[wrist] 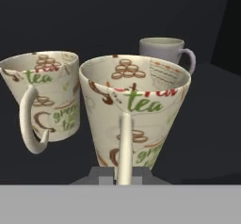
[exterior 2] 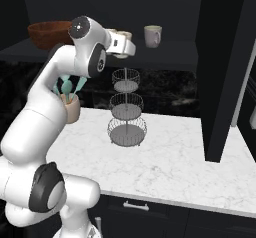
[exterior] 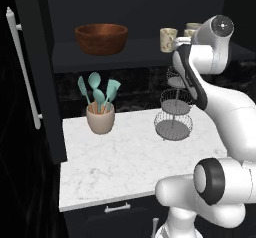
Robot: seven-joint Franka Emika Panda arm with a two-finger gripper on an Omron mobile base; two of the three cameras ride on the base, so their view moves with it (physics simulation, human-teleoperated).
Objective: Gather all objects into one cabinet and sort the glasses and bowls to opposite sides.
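Jaws (wrist: 123, 173) are up at the cabinet shelf (exterior: 140, 49), closed on the handle of a cream mug (wrist: 136, 110). Second cream mug (wrist: 44, 100) just beside it, grey mug (wrist: 164, 51) behind, wooden bowl (exterior: 101, 38) far left.

Your left base view looks forward and down from behind the arm's left, the right base view from behind its right; both take in the marble table (exterior: 125, 152), the wire stand (exterior: 173, 104) and the cabinet shelf (exterior: 135, 49). Your hand view sits very close to two patterned cups (wrist: 136, 110) on that shelf.
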